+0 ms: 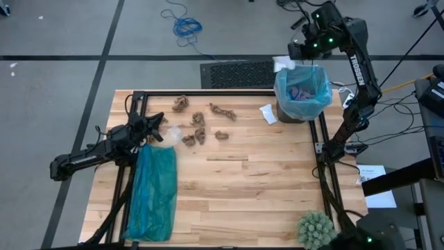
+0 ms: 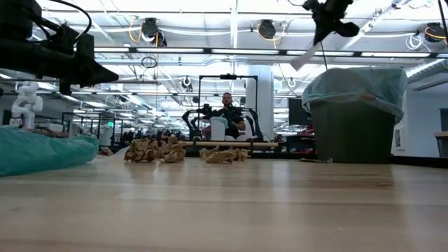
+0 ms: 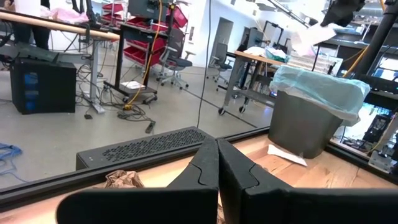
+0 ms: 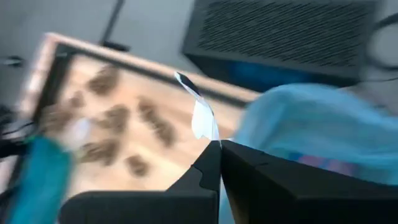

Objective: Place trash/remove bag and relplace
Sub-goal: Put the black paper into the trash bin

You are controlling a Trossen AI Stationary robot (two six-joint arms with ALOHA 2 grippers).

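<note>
Several crumpled brown scraps (image 1: pixel 198 123) lie on the wooden table, and a white paper (image 1: pixel 268 113) lies flat beside the bin. The small dark bin (image 2: pixel 353 129) stands at the far right, lined with the pale blue bag (image 1: pixel 303 94), whose edge folds over the rim. Some trash (image 1: pixel 300 92) lies inside. My right gripper (image 1: pixel 291 59) hangs high over the bin's far left rim, shut on a white paper piece (image 1: pixel 282 64). My left gripper (image 1: pixel 161 125) rests shut at the table's left, touching nothing. My right gripper pinches the white paper piece by one end (image 4: pixel 208 135) between its two fingertips. The fingers slant downward from above. The paper sticks out past the fingertips and hangs free (image 2: pixel 304 56), lifted clear, above the bin's rim.
A darker teal plastic bag (image 1: pixel 152 191) lies flat at the near left, by my left arm. A spiky green ball (image 1: pixel 316 229) sits at the near right corner. A black frame (image 1: pixel 208 92) rims the table. The table's middle and near part is bare wood (image 1: pixel 243 194).
</note>
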